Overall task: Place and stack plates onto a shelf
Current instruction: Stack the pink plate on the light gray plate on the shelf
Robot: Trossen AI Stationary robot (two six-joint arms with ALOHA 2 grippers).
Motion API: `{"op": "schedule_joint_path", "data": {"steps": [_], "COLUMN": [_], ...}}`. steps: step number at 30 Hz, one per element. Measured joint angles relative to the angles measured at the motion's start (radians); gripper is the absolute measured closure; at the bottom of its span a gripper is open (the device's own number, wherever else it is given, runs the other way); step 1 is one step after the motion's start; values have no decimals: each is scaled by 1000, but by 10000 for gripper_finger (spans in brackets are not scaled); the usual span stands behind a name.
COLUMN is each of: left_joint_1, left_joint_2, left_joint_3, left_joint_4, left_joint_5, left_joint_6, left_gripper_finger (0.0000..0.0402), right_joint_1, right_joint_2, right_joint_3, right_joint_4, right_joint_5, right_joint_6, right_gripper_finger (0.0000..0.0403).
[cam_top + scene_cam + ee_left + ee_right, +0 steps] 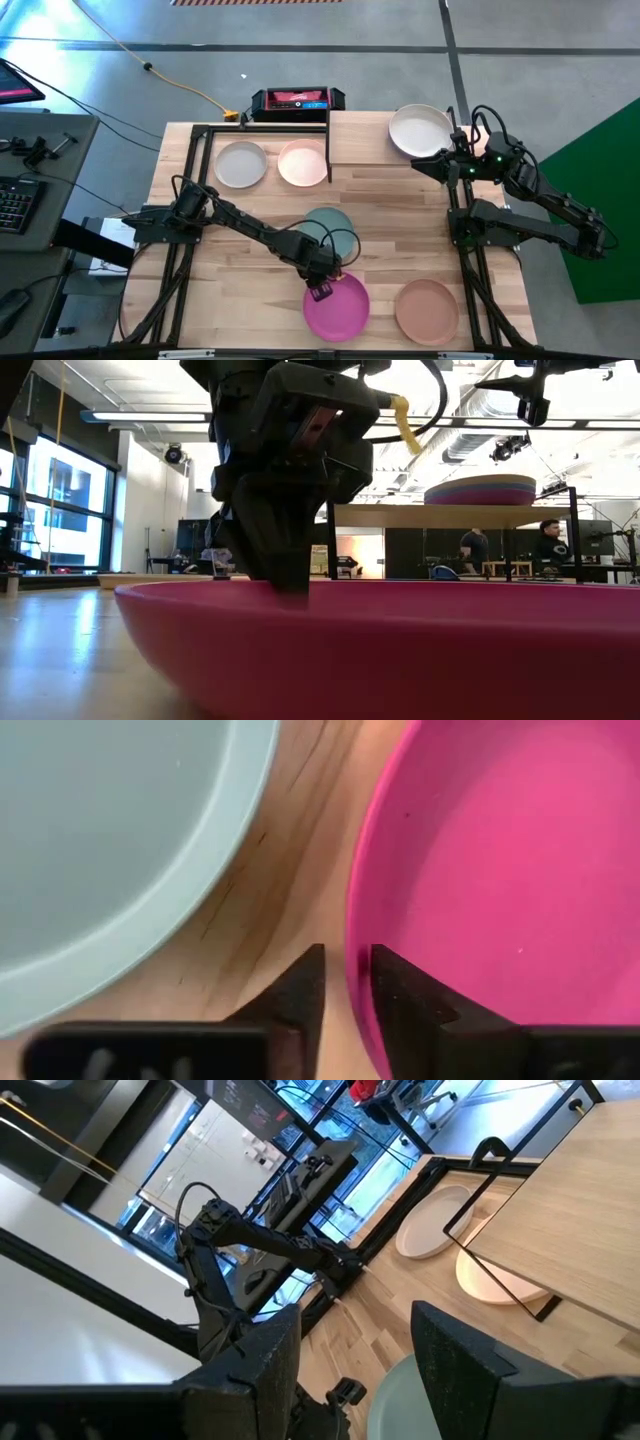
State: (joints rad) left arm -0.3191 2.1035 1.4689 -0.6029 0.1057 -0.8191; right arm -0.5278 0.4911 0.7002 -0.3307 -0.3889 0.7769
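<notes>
Wooden surface (250, 290) carries shelf (370, 150) at far edge; magenta plate (337, 306) sits near front. Left gripper (347, 982): wrist view shows jaws straddling plate's rim, narrow gap, w/ teal plate (110, 840) beside. Right gripper (355, 1342) by shelf, jaws spread.

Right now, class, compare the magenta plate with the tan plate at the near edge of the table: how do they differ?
The magenta plate is bright pink; the tan plate is a muted brown-pink.
The left claw straddles the magenta plate's rim, one finger on each side; nothing is at the tan plate.
The magenta plate lies just beside the teal plate; the tan plate lies apart from the others.
Both are round, shallow and lie flat on the tabletop.
</notes>
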Motion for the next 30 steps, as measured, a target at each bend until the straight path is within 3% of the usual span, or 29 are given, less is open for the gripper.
{"op": "schedule_joint_path", "data": {"steps": [5,14,30], "left_joint_1": [1,1,46], "left_joint_2": [0,0,-5], "left_joint_3": [1,25,221], "left_joint_4": [6,-32,-353], "left_joint_5": [16,19,-33], "left_joint_6": [-11,-18,89], "left_gripper_finger": [393,398,401], "right_joint_1": [0,0,0], "right_joint_2": [0,0,0], "right_joint_3": [0,0,0], "right_joint_4": [1,7,9], "right_joint_5": [0,-7,-14], "right_joint_6": [0,0,0], "right_gripper_finger": [231,231,231]}}
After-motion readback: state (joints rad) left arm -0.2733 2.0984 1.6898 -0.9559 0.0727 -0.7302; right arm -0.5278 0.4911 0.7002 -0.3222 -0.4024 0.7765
